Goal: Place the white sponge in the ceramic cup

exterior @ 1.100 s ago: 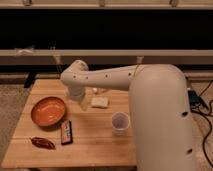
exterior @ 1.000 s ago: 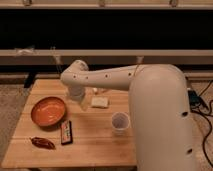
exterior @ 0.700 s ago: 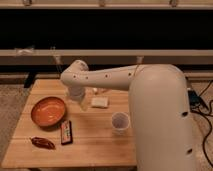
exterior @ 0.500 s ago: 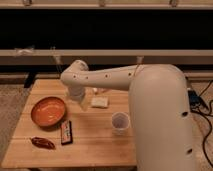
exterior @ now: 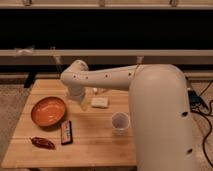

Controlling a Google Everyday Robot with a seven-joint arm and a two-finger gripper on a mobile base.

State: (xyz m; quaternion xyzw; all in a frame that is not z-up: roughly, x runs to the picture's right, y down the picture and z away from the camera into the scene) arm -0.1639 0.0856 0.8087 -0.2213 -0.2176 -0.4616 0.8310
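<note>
Jaws: can't tell if open or closed. They hang below the wrist of the arm over the bench, approx mid-bench, btwn the orange bowl on the left and the white sponge on the right. They are well above the bench, left of the sponge and not touching it.

White sponge lies flat on the bench, right of the jaws and on the far side of the ceramic cup. Sponge and cup are near each other but apart. Cup stands upright, mouth up, close to the robot's big white body, which fills the right side of the view.

A small white bottle-like item lies just beyond the sponge, partly under the arm.

Left half of the bench: orange bowl upright. On its near side, a dark flat packet lies lengthwise near-to-far. Left of that, near the front edge, is a reddish-brown item; can't tell what it is.

Arm runs from the body leftward across the far part of the bench, bends at a rounded elbow, then drops down to the jaws. Cables lie on the floor far right.
</note>
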